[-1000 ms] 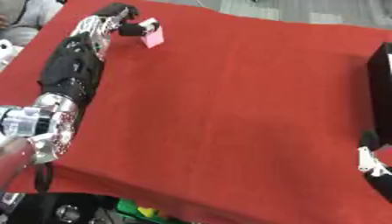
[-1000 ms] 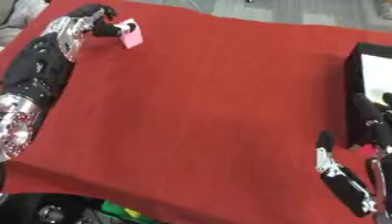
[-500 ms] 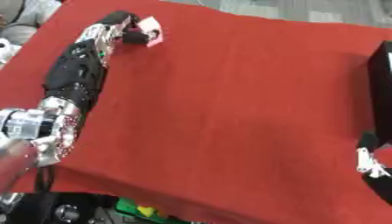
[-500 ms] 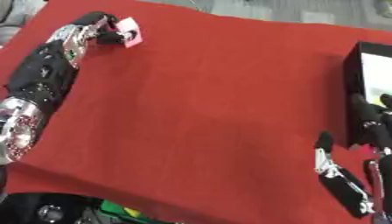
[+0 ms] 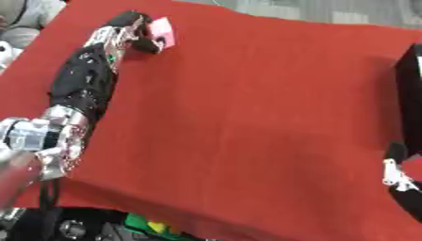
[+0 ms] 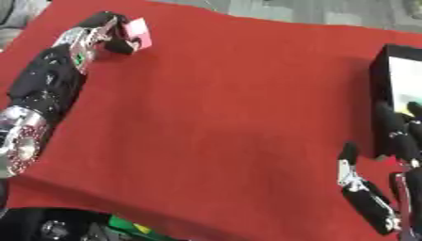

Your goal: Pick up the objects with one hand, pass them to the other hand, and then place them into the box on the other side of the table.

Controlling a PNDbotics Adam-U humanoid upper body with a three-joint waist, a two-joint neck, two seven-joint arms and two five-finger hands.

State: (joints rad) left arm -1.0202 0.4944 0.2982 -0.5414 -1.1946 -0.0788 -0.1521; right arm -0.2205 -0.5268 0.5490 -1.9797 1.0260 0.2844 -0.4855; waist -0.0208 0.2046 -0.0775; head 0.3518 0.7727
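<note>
— What's the left hand [image 5: 125,33] doing, over at the far left of the red tablecloth [image 5: 247,117]?

— Its arm stretches up along the cloth's left edge; the fingers are curled round a small pink block [image 5: 160,31], pinched between thumb and fingers; the block is tilted, near the far left corner of the table, though I cannot tell whether it touches the cloth

— And across on the other side?

— A black box [image 6: 397,94] sits at the right edge, its pale inside showing; the block is well apart from it

— The right hand?

— The right hand [image 6: 387,188] shows in the lower right corner, just beside the box; fingers straight and relaxed, pointing up, holding nothing
</note>
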